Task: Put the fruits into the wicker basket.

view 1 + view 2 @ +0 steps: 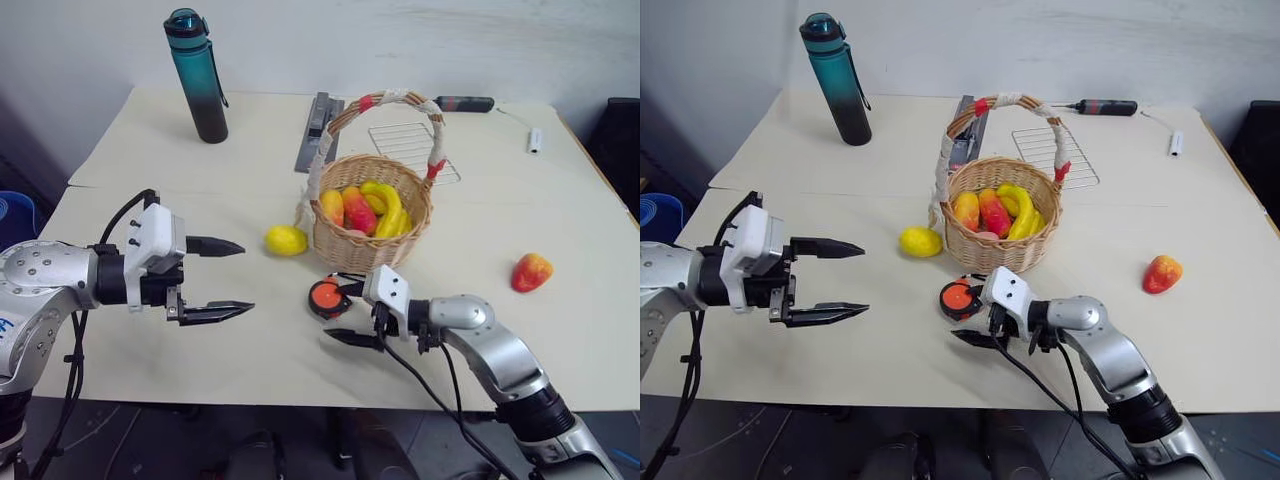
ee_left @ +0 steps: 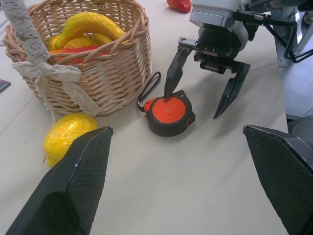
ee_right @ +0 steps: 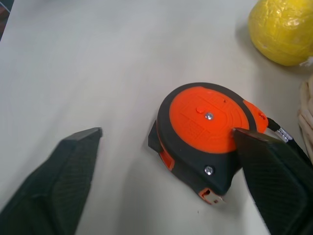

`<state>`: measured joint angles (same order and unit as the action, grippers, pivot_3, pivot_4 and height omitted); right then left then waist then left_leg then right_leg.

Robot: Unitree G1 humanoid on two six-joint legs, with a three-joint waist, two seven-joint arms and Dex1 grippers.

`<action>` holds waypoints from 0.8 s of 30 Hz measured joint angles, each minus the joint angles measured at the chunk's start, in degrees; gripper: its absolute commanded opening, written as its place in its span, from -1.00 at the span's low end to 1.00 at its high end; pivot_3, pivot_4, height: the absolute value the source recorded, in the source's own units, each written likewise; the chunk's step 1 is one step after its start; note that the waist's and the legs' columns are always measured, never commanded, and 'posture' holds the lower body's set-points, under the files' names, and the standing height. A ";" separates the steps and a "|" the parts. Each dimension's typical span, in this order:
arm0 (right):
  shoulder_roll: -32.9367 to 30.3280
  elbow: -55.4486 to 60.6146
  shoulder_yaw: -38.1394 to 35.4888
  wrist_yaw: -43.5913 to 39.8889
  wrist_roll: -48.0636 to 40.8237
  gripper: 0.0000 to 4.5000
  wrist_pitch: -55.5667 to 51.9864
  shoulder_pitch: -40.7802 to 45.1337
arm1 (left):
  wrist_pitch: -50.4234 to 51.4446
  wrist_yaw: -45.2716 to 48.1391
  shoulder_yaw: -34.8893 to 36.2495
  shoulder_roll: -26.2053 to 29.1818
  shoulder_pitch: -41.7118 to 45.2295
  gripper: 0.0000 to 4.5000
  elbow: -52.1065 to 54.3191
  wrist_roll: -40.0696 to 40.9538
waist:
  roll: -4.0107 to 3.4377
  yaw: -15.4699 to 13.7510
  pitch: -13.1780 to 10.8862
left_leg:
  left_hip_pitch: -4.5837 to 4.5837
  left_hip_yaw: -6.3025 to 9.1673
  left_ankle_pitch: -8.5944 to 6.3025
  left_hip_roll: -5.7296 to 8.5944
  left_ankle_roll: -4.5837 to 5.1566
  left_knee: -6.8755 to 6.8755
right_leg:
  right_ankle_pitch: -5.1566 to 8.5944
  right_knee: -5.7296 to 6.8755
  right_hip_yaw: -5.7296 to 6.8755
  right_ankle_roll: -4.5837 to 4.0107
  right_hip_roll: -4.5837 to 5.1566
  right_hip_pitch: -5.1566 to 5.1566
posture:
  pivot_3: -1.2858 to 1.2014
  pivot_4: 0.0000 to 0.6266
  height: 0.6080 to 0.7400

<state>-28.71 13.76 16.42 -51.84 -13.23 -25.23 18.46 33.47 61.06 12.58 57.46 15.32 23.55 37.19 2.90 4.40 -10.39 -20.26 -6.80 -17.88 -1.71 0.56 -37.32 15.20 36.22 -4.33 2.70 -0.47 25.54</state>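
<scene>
Head eyes look down the table; wrist views (close) share the tape measure.

Left tool points level toward the right, fingers spread; right tool points left, fingers spread wide

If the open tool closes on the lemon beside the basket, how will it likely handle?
The lemon is oval and lies loose on the table, so a nudge would probably roll it. Its wrinkled, shiny skin looks slippery, so narrow fingers may squeeze it out. It seems small and probably light.
</scene>
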 measured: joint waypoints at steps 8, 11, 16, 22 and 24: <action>1.26 -1.80 -1.16 3.29 0.66 0.99 -0.35 -0.75 | -0.19 0.40 -0.18 -0.05 0.26 1.00 -0.81 -0.01 | 0.00 0.27 0.00 | -0.01 0.01 0.00 0.00 0.00 0.00 | 0.00 0.00 0.01 -0.01 0.00 0.01 | 0.03 -0.52 1.00; 2.86 -4.57 -0.90 4.16 1.56 0.99 0.04 -0.02 | -0.18 0.41 -0.20 -0.06 0.42 1.00 -0.81 0.01 | 0.00 0.36 0.00 | -0.02 0.01 0.00 0.00 -0.01 0.01 | 0.00 0.00 0.01 -0.01 0.00 0.03 | 0.03 -0.52 1.00; 5.66 -8.60 -0.42 4.69 2.36 0.99 0.75 1.63 | -0.16 0.49 -0.24 -0.07 0.95 1.00 -0.78 0.04 | 0.00 0.38 0.00 | -0.04 0.02 0.00 0.00 -0.01 0.02 | 0.01 0.00 0.02 -0.01 0.00 0.04 | 0.03 -0.52 1.00; 6.98 -9.95 0.15 3.56 2.51 0.40 2.48 2.01 | -0.13 0.74 -0.24 -0.07 1.08 1.00 -0.78 0.05 | -0.01 0.39 -0.01 | -0.04 0.03 0.00 0.00 -0.01 0.03 | 0.01 0.00 0.04 -0.01 0.00 0.04 | 0.03 -0.52 1.00; 6.97 -9.71 0.10 2.80 2.23 0.11 2.66 1.66 | -0.09 0.77 -0.24 -0.07 1.32 1.00 -0.78 0.10 | -0.01 0.35 -0.01 | -0.04 0.04 0.00 0.00 -0.01 0.04 | 0.01 -0.01 0.04 -0.01 0.00 0.04 | 0.03 -0.52 1.00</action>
<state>-21.74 4.05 16.52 -49.04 -11.00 -22.57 20.13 33.38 61.84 12.34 57.39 16.64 22.77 37.28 2.89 4.74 -10.39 -20.30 -6.77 -17.88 -1.71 0.54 -37.29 15.21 36.21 -4.29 2.69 -0.47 25.59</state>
